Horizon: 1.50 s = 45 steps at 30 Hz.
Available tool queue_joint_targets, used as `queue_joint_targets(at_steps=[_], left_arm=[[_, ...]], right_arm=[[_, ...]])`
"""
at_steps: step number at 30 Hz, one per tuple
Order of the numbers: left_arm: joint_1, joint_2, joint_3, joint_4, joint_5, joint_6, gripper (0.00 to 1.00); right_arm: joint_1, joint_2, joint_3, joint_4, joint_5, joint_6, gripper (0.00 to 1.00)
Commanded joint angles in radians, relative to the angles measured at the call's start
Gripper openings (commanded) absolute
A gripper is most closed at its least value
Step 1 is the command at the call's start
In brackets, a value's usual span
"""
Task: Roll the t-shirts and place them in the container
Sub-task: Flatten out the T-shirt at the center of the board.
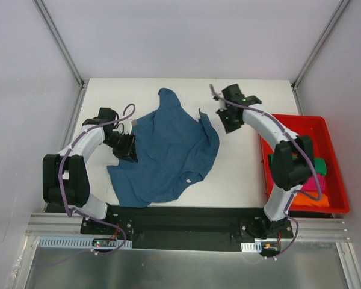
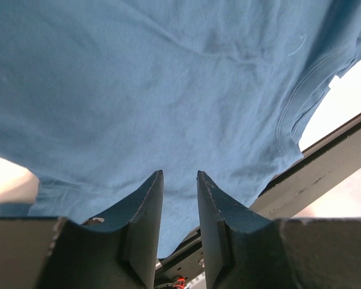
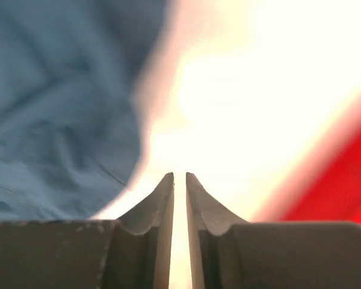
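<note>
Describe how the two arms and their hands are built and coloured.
Both arms have white curved links with bulky black joints. A purple cable runs along the left arm and the right arm. Each hand, left hand and right hand, ends in two dark, tapered fingers.

top view even, soft shadows; right wrist view overexposed, blurred; left sharper.

- The dark teal-blue cloth t-shirt (image 1: pixel 168 150) looked soft and matt, with a fine knit and loose wrinkles.
- The red plastic tray (image 1: pixel 333 158) was smooth with a slight sheen.
- The white tabletop (image 1: pixel 240 168) looked smooth and matt.
- The left gripper's black fingers (image 2: pixel 145 205) looked like hard, matt plastic, a bit scuffed.
</note>
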Motion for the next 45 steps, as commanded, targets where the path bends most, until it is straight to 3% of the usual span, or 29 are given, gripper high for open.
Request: queue_joint_targets(at_steps=[1,2,4,10,15,22,30,34,45], left_arm=[[-0.001,0.025,0.064,-0.019,0.041,-0.008,0.29],[-0.006,0.031,0.067,-0.021,0.041,-0.008,0.32],[-0.007,0.035,0.071,-0.027,0.036,-0.005,0.35],[-0.012,0.031,0.073,-0.039,0.025,0.002,0.38],[-0.012,0.014,0.085,-0.062,-0.004,0.019,0.4],[-0.012,-0.011,0.073,-0.067,-0.011,0.022,0.47],[-0.012,-0.037,0.073,-0.064,-0.007,0.022,0.48],[-0.012,-0.04,0.073,-0.065,-0.005,0.021,0.48],[-0.012,-0.009,0.102,-0.065,0.021,0.016,0.48]], right_arm=[[-0.1,-0.088,-0.125,-0.044,-0.027,0.035,0.27],[-0.12,-0.095,-0.136,-0.041,-0.03,0.039,0.4],[-0.134,-0.092,-0.119,-0.027,-0.066,0.036,0.51],[-0.136,0.006,0.14,-0.005,-0.223,0.012,0.52],[-0.025,0.097,0.264,0.021,-0.188,-0.042,0.53],[0.131,0.218,0.358,0.007,-0.125,-0.062,0.67],[0.173,0.29,0.314,0.025,0.025,-0.128,0.68],[0.167,0.31,0.321,0.036,0.064,-0.163,0.56],[0.15,0.278,0.271,0.047,0.019,-0.191,0.49]])
